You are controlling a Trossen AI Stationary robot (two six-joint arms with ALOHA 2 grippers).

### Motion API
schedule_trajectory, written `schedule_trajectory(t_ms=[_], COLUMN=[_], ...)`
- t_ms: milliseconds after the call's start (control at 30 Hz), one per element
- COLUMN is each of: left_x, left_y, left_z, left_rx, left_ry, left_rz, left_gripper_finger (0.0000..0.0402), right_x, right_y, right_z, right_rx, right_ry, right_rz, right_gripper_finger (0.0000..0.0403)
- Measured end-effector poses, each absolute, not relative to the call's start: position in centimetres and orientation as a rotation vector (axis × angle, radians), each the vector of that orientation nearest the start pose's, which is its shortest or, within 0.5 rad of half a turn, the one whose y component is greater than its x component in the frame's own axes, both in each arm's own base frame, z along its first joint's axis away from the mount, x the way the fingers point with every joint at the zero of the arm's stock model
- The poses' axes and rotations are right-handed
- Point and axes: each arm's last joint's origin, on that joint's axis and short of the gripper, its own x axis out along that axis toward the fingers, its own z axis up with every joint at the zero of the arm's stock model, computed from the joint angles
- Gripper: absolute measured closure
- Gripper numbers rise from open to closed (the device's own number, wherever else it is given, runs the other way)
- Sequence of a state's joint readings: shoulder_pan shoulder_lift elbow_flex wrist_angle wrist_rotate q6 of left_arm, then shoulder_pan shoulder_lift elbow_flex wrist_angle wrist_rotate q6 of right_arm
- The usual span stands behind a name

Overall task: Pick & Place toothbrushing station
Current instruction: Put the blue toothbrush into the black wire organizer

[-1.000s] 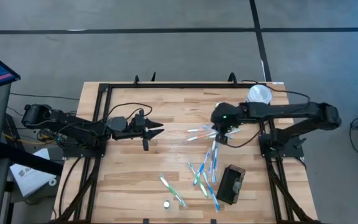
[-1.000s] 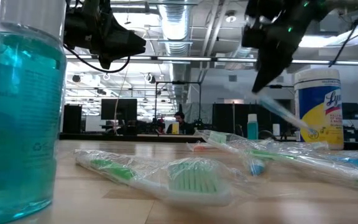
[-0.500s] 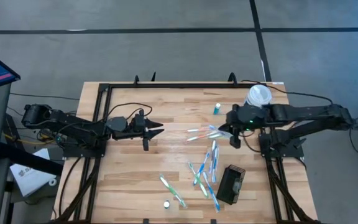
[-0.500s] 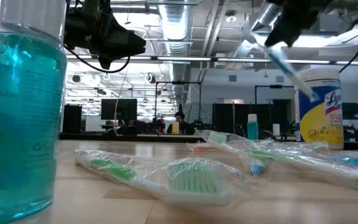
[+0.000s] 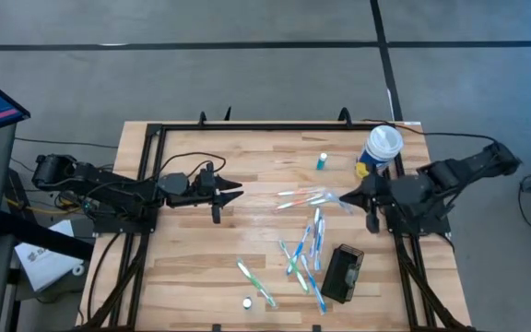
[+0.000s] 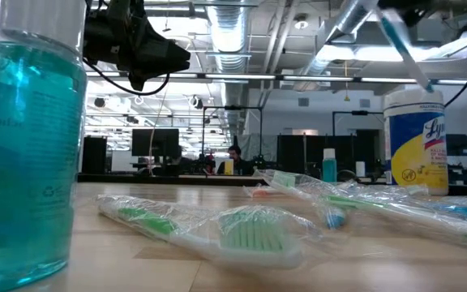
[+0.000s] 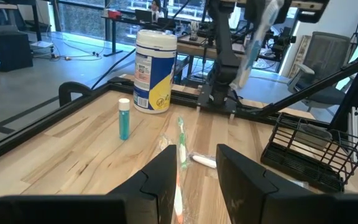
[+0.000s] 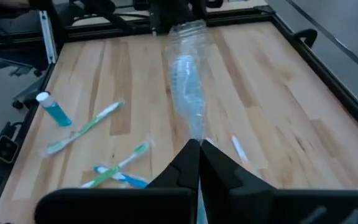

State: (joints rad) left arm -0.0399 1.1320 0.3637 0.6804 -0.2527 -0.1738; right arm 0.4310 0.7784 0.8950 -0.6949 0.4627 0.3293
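At the near edge of the wooden surface (image 5: 201, 267), close to the low camera, stood a bottle of teal mouthwash (image 6: 24, 138), with plastic-wrapped toothbrushes (image 5: 300, 254) strewn just beyond it toward the near right. Among them, at the near right, sat the toothbrushing station (image 5: 342, 273), a small black mesh-sided box resting on the wood, touched by neither arm. Farther in, the right end effector (image 5: 365, 195) hung above the surface's right edge, its fingers pinched tight on a wrapped toothbrush (image 8: 188, 93) that stuck out ahead of it in clear crinkled plastic, lifted off the wood. The left end effector (image 5: 231, 194) hovered over the left middle of the surface, well apart from the station, its fingers (image 7: 164, 177) parted narrowly with nothing between them. Toward the far right stood a small teal bottle (image 5: 322, 162), and beyond it, at the far right corner, a white-lidded yellow-and-blue wipes canister (image 5: 380, 148).
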Motion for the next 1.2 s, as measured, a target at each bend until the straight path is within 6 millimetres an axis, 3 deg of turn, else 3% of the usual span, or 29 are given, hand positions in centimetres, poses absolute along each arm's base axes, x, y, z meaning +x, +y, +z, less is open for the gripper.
schedule_trajectory(t_ms=[400,1200], left_x=[22.1,22.1], left_y=[-0.2,-0.2], left_z=[20.7,20.7], left_rx=[-0.161,-0.186], left_ry=[0.068,0.066], left_rz=[0.22,0.221], left_gripper_finger=[0.0293,0.0293], right_x=[10.6,6.4], right_y=[7.2,12.6], right_z=[30.9,28.1], right_rx=[0.112,0.142], right_ry=[0.365,0.141], right_rz=[-0.069,-0.062], right_gripper_finger=[0.0403,0.0403])
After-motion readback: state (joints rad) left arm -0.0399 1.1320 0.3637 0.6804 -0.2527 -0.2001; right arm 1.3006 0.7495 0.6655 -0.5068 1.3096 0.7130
